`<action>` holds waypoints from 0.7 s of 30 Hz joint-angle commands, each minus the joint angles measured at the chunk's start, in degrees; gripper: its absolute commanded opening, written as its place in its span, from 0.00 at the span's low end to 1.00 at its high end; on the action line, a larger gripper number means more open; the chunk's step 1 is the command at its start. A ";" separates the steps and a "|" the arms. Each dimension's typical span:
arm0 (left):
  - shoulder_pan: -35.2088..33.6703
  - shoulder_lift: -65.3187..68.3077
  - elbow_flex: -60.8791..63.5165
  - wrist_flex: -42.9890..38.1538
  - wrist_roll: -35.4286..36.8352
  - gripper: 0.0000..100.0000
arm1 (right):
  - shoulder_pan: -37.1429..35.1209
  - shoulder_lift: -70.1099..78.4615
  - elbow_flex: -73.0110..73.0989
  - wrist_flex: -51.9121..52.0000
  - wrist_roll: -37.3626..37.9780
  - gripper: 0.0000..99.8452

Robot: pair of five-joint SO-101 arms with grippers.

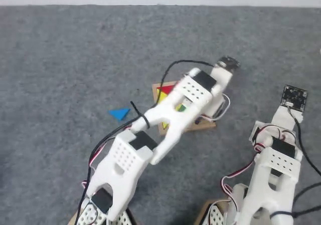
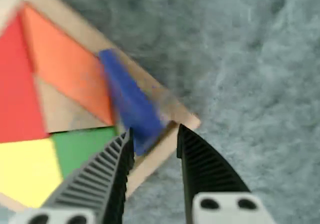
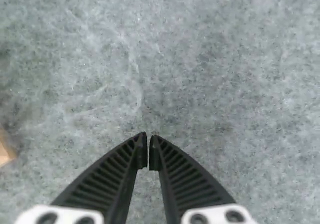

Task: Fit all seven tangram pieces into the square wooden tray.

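Open left tool [image 2: 154,130] straddles the blue piece [image 2: 127,99] on the tray [image 2: 182,118] corner rim, presumably to seat it; right tool [image 3: 148,136] is closed.

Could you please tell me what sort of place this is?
Probably a robot test bench: grey felt-like mat, wooden tray of tangram pieces, left arm and right arm side by side.

High view looks down over the mat [image 1: 75,49]; 2 wrist views face it closely, the left sharing the tray [image 2: 159,156].
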 commanded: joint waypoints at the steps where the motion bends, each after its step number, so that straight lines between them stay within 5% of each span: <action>1: 3.78 0.53 -1.45 -1.05 -0.79 0.14 | 0.40 -1.10 -3.16 -1.19 -0.44 0.03; 21: -0.26 -0.88 -4.18 4.57 -2.81 0.14 | 0.31 -1.10 -3.16 -1.19 -0.44 0.03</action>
